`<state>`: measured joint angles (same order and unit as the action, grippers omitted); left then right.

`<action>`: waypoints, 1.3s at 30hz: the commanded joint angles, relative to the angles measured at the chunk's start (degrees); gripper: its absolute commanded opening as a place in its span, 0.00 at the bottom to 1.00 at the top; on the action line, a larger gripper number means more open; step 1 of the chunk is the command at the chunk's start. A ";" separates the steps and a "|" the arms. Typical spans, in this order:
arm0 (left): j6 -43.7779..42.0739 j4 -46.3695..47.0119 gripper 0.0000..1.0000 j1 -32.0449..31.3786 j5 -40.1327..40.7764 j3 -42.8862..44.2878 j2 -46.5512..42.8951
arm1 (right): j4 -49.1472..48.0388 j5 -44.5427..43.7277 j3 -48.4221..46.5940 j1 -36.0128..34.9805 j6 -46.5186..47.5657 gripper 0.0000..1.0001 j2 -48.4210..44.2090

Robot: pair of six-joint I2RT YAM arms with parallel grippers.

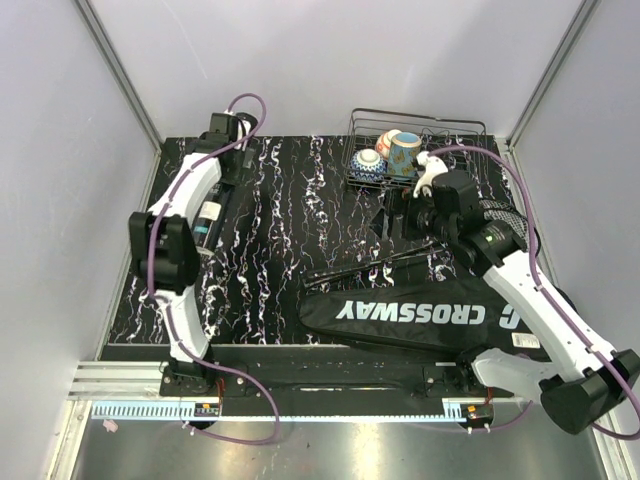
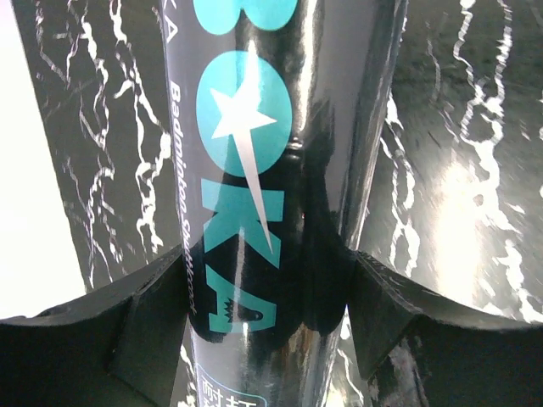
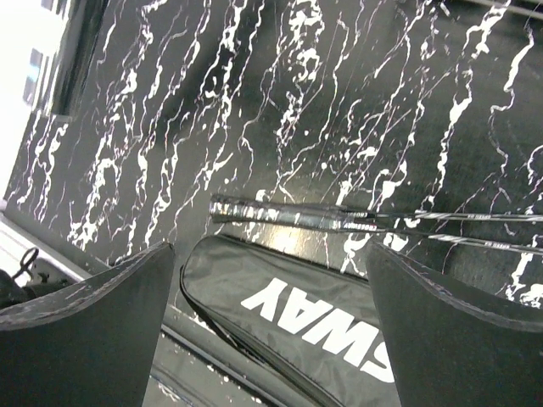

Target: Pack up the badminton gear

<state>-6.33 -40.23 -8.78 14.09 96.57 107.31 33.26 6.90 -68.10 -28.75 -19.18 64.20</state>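
Observation:
The dark tube with teal lettering (image 1: 205, 228) is held up over the table's left side. My left gripper (image 1: 216, 196) has hold of it. In the left wrist view the tube (image 2: 246, 127) fills the gap between the two fingers of the left gripper (image 2: 267, 254), which press against its sides. The long black "CROSSWAY" bag (image 1: 420, 315) lies flat at the front right. The black racket (image 1: 380, 262) lies just behind it, its head (image 1: 497, 212) partly under my right arm. My right gripper (image 1: 415, 215) hangs open and empty above the racket handle (image 3: 280, 214) and the bag (image 3: 322, 322). No shuttlecock shows.
A wire basket (image 1: 470, 128) with painted ceramic cups (image 1: 402, 150) stands at the back right, just behind my right gripper. Grey walls close in the table on the left, back and right. A metal rail runs along the near edge.

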 commanded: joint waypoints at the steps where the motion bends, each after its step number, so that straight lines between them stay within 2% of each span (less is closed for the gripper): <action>1: -8.53 -0.55 0.30 1.39 0.05 13.61 12.44 | 0.75 3.91 2.00 -0.16 1.07 1.00 -3.29; 3: -7.39 -4.50 0.30 2.71 1.73 21.67 16.95 | 1.19 4.18 2.97 -0.16 0.99 1.00 -3.82; 5: -7.21 -5.47 0.32 4.28 3.84 24.35 21.00 | 1.90 4.00 4.10 -0.16 1.34 1.00 -4.26; 6: -7.21 -5.48 0.36 4.82 3.76 25.58 21.97 | 1.90 4.00 4.55 -0.08 1.34 1.00 -4.35; 12: -6.77 -5.91 0.43 7.02 4.81 27.44 27.51 | 0.76 4.79 8.24 -0.08 0.46 1.00 -2.34; 18: -3.78 -8.81 0.62 8.16 1.82 29.90 31.29 | 0.58 5.23 9.21 -0.25 -3.75 1.00 0.04; 22: -1.94 -9.25 0.72 8.69 1.73 29.20 31.65 | 0.32 0.67 10.70 -0.16 -9.63 1.00 -0.66; 24: -0.01 -9.52 0.78 8.69 2.08 28.76 31.39 | 0.67 -2.23 11.40 -0.08 -11.83 0.99 -0.84; 26: 1.13 -9.52 0.96 8.69 2.17 28.06 30.07 | 0.93 -5.38 12.37 -0.08 -14.56 1.00 -0.92; 30: 6.14 -9.87 0.99 8.69 2.35 26.74 26.03 | 1.99 -12.34 13.51 0.71 -19.92 1.00 0.39; 34: 10.97 -12.05 0.99 8.69 3.40 26.74 19.89 | 1.90 -12.96 13.87 4.49 -25.10 1.00 5.21; 39: 16.34 -10.31 0.99 7.81 0.25 19.37 9.61 | -0.37 -12.25 14.92 10.81 -29.33 1.00 8.39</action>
<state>3.70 -51.96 -0.38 15.40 119.50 129.73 35.22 -2.59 -54.22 -21.67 -42.70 71.18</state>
